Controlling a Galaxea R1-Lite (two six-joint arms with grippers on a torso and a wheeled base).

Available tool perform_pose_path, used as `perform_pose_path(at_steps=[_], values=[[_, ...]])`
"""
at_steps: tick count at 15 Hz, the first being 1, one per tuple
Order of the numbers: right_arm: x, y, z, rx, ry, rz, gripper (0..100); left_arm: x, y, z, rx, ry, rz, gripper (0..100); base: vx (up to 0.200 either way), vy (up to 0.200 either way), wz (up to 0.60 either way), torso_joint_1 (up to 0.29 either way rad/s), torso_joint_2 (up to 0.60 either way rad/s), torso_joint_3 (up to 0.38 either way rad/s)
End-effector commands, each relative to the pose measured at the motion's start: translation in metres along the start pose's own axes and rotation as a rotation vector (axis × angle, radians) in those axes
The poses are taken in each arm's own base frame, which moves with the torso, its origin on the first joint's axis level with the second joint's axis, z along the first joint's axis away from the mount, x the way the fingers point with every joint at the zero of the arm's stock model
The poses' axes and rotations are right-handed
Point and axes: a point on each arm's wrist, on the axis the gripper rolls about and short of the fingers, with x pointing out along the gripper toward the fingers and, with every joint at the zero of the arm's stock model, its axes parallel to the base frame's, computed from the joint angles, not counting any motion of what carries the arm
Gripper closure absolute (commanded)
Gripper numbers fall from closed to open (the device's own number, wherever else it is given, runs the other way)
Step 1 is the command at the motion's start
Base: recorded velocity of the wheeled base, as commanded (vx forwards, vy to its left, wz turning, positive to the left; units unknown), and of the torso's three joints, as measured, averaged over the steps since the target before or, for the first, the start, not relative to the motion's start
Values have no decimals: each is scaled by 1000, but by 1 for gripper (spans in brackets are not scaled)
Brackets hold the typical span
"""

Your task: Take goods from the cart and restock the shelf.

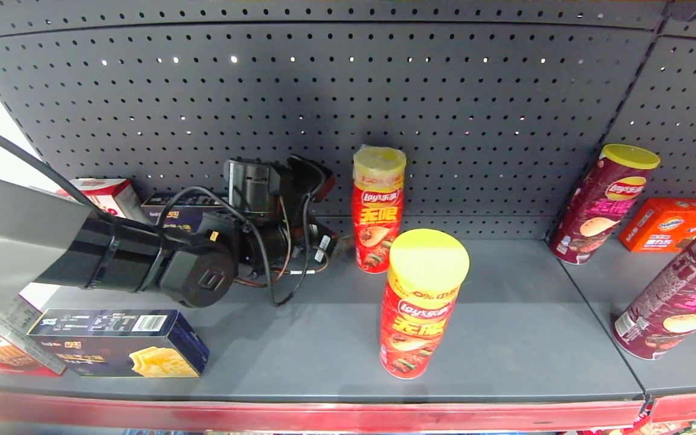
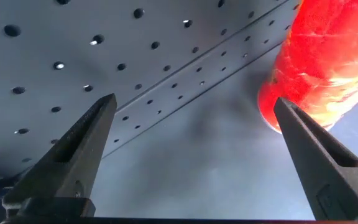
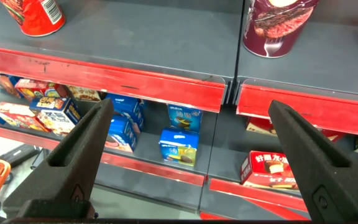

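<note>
Two red chip cans with yellow lids stand upright on the grey shelf (image 1: 505, 326): one at the back (image 1: 378, 208) by the pegboard wall, one nearer the front (image 1: 423, 302). My left arm lies over the shelf's left half, and its gripper (image 1: 324, 238) sits low just left of the rear can. In the left wrist view that gripper (image 2: 194, 102) is open with nothing between its fingers, and the rear red can (image 2: 328, 62) stands just outside one finger. My right gripper (image 3: 190, 104) is open and empty in front of the shelf's red front edge (image 3: 135, 74).
Two maroon cans (image 1: 605, 202) (image 1: 680, 296) and an orange box (image 1: 668, 223) fill the right bay. A dark blue cracker box (image 1: 121, 341) lies front left, a red-and-white box (image 1: 106, 193) back left. Lower shelves hold blue boxes (image 3: 179, 146) and a red box (image 3: 269, 168).
</note>
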Motion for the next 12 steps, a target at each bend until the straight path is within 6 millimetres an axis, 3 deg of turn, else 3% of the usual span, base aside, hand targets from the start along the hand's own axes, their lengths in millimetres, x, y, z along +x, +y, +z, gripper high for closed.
perform_pose_path(at_steps=[1,12], values=[[0,0,0,0,1,1,0,0,-5,1,4,-3,-11,0,0,0,0,0,0,0],[0,0,0,0,1,1,0,0,-13,5,10,-16,-31,0,0,0,0,0,0,0]])
